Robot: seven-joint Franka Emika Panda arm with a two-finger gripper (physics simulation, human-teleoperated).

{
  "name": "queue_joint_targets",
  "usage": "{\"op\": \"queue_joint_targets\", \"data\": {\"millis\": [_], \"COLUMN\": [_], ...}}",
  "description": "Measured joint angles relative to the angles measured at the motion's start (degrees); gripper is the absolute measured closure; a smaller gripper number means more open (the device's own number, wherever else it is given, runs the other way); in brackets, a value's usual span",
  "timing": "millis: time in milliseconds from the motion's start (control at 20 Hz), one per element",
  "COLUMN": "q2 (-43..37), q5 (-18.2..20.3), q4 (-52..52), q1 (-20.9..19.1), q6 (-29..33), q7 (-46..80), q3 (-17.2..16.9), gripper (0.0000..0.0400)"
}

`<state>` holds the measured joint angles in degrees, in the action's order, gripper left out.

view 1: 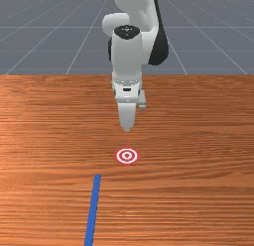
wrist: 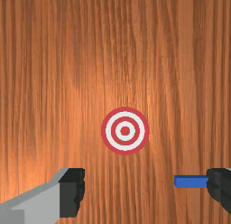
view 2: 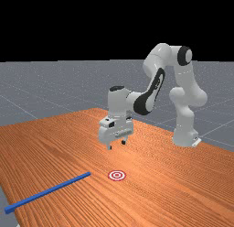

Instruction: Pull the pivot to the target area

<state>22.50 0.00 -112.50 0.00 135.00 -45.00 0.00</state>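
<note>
In the front view my gripper (view 1: 127, 128) is above the table, behind the target. The far view has the gripper (view 2: 116, 145) hanging over the wood with its two fingertips apart. Seen from the wrist, the gripper (wrist: 145, 192) is open with its fingers wide apart and nothing held. The red-and-white ringed target (view 1: 127, 155) lies flat on the table. A long thin blue bar (view 1: 93, 208) lies toward the front view's left, nearer that camera than the target. Its blue end (wrist: 190, 181) shows beside one finger in the wrist view, partly covered by it.
The orange-brown table (view 2: 151, 175) lies under the arm. At the far view's left, the bar's far end reaches the table's edge. The robot's base stands at the far view's right.
</note>
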Motion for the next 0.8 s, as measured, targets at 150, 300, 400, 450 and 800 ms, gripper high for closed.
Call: {"op": "queue_joint_targets", "data": {"millis": [150, 300, 400, 450, 800], "q2": [0.28, 2.26, 3.93, 4.73, 2.94], "q5": [0.55, 0.6, 0.56, 0.47, 6.75], "q4": [0.45, 4.05, 6.37, 7.43, 3.55], "q1": [-2.43, -4.85, -5.02, -4.99, -7.11], "q6": [-0.18, -4.75, -7.72, -9.01, -4.22], "q7": [-4.41, -7.03, -7.01, -6.94, -11.23], "q3": [-0.69, -1.74, -1.83, -1.87, 1.13], "gripper": [0.031, 0.038, 0.0393, 0.0395, 0.04]}}
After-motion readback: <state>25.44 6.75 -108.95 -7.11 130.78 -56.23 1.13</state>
